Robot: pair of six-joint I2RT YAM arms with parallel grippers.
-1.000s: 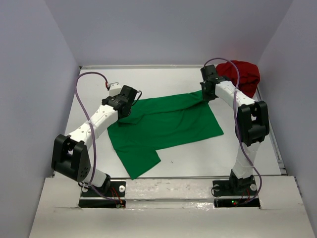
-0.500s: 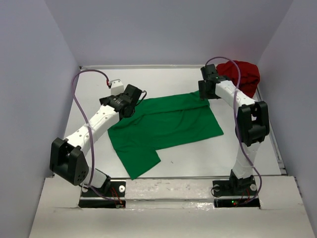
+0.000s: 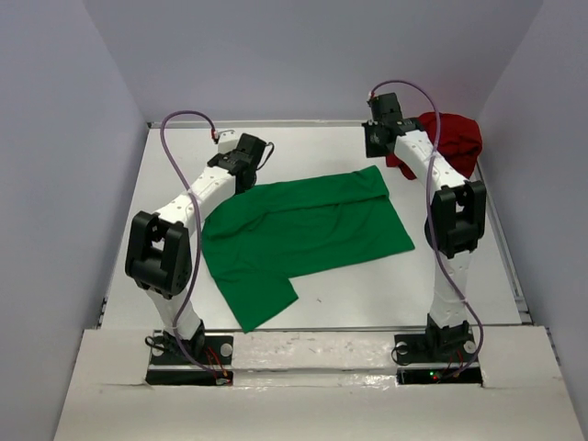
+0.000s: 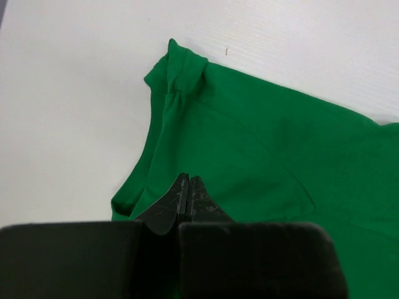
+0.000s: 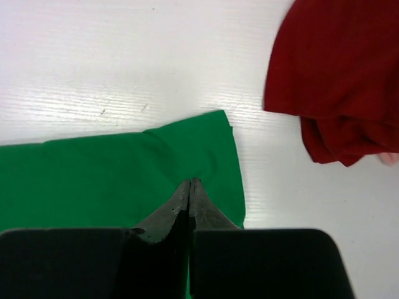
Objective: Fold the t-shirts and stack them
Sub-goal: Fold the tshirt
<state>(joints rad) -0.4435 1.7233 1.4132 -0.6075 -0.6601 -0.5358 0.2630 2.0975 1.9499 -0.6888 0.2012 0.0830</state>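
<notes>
1. The green shirt (image 3: pixel 303 234) lies spread mid tabletop (image 3: pixel 367 294), only its far side folded over; the red shirt (image 3: pixel 452 138) sits bunched in the far right corner
2. Wrist views show the left jaws and right jaws pressed shut on nothing, poised near the green shirt's far corners
3. Next, I judge, they must open and pinch that far edge to fold it nearward again
4. Only the top view shows the whole outline, a flap jutting near left

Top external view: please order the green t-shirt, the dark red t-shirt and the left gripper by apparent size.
Largest: green t-shirt, spread flat.
Next: dark red t-shirt, bunched up.
Smallest: left gripper.
</notes>
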